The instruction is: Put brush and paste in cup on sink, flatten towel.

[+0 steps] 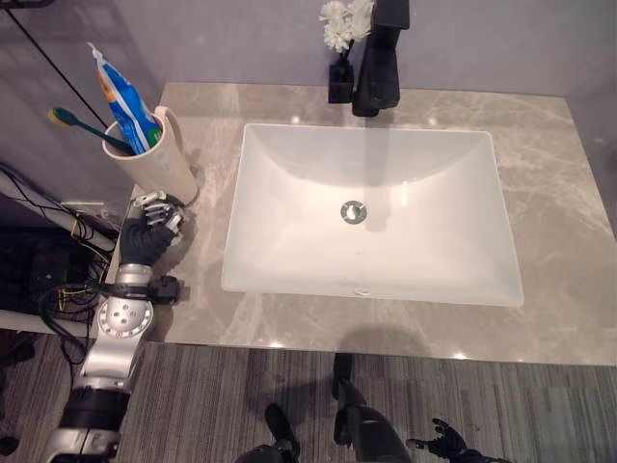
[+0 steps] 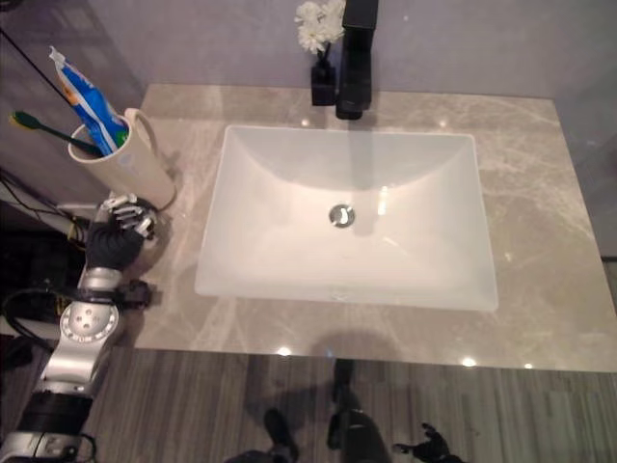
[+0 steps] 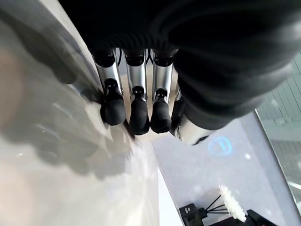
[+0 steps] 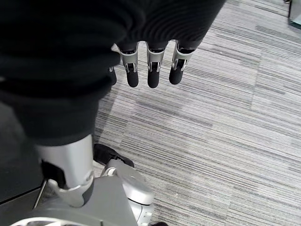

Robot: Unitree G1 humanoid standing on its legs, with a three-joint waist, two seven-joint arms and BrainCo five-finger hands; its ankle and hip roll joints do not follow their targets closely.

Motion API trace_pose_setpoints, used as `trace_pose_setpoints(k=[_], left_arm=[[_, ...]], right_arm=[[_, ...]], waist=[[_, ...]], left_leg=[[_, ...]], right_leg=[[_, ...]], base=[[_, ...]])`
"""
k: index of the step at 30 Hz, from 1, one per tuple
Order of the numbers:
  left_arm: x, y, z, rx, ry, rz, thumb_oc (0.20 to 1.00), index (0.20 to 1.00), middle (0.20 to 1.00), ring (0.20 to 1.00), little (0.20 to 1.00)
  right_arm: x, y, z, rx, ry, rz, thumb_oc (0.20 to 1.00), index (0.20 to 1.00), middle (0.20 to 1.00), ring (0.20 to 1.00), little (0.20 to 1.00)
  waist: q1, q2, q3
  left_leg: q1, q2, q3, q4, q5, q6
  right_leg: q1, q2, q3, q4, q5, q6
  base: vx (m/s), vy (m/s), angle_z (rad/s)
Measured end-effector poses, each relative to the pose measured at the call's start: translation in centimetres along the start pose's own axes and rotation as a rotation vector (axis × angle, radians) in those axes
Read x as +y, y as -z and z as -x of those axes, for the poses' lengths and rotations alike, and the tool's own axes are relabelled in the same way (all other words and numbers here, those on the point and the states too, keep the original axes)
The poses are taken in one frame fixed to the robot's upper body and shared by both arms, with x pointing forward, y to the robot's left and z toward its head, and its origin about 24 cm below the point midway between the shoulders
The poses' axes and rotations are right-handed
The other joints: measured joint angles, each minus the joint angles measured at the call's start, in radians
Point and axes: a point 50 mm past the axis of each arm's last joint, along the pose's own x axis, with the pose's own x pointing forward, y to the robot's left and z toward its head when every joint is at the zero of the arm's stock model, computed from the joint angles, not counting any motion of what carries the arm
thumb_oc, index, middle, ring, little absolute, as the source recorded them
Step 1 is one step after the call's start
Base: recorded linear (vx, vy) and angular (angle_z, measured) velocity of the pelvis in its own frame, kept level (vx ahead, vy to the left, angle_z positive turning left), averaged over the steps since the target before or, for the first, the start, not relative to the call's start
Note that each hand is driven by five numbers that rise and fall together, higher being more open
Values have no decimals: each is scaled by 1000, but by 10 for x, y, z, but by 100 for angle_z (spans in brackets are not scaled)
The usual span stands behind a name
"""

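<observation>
Cream cup (image 1: 162, 152), blue-and-white paste tube (image 1: 129, 103), green-handled brush (image 1: 85, 126), grey marbled bench (image 1: 559, 241) (pale veins), white sink (image 1: 371, 214), black tap (image 1: 378, 63), white flowers (image 1: 342, 24), grey striped carpet floor (image 4: 225, 117)

No legible txt; print on paste tube (image 1: 128, 99) unreadable.

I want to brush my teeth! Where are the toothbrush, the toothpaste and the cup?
toothbrush (image 1: 66, 119): left eye view, on its green head.
toothpaste (image 1: 130, 104): left eye view, on the blue tube's middle.
cup (image 1: 166, 166): left eye view, on its cream side wall.
</observation>
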Motion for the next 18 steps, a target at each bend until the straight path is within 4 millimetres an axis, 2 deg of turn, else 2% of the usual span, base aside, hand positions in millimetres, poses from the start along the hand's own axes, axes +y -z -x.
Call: trace_pose_setpoints(k=[13,18], left_arm=[[3,7,13,34,22,5,200,200,200,200,200],[4,8,24,42,43,9,200,200,200,200,200]], right_arm=[[-1,7,1,29,0,2,1000,1000,1000,1000,1000],[-1,7,1,29,-1,3,1000,1000,1000,1000,1000]], waist=[[-4,0,0],[15,2,1]], left_leg=[[20,6,-2,0,0,0],[21,8,-10,0,1,-2]], right_leg=[[21,2,-1,0,-1,-1],[25,1,-9,0,-5,-5]], base=[[0,0,0],[-6,-3,4]])
